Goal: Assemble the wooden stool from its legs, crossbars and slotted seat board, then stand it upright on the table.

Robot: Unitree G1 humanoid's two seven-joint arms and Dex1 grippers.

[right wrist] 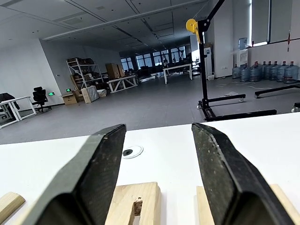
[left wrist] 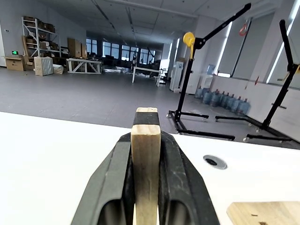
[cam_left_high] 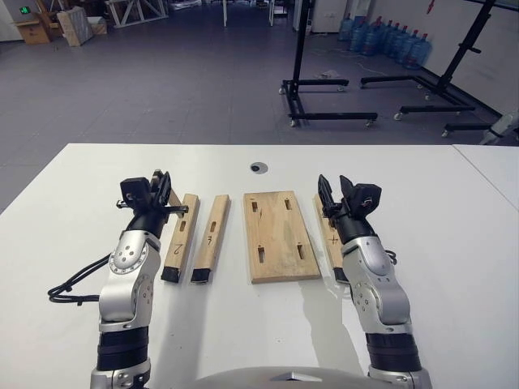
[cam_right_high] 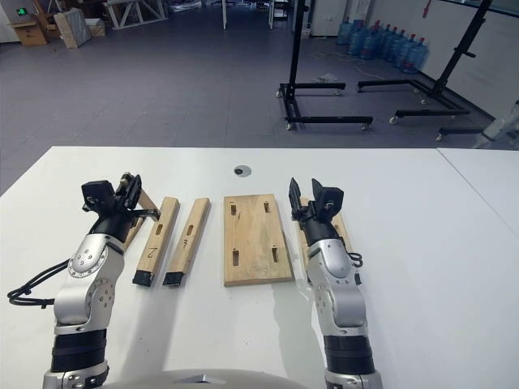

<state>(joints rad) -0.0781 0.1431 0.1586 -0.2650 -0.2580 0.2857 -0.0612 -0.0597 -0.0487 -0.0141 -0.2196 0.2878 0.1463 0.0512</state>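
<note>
left gripper [cam_left_high: 160,183] is clamped shut on a wooden leg [left wrist: 146,159] toward the table's [cam_left_high: 454,243] left edge, while the right gripper [cam_left_high: 335,193], partly open and empty, hangs over a second leg [cam_left_high: 326,233] just right of the seat board [cam_left_high: 280,235], which lies lengthwise front-to-back between the arms, nearer the right one.

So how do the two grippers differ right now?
The left gripper is closed around a wooden bar; the right gripper is open and holds nothing. The left sits left of the seat board, the right on its right, by another bar. Both are raised above the table.
</note>
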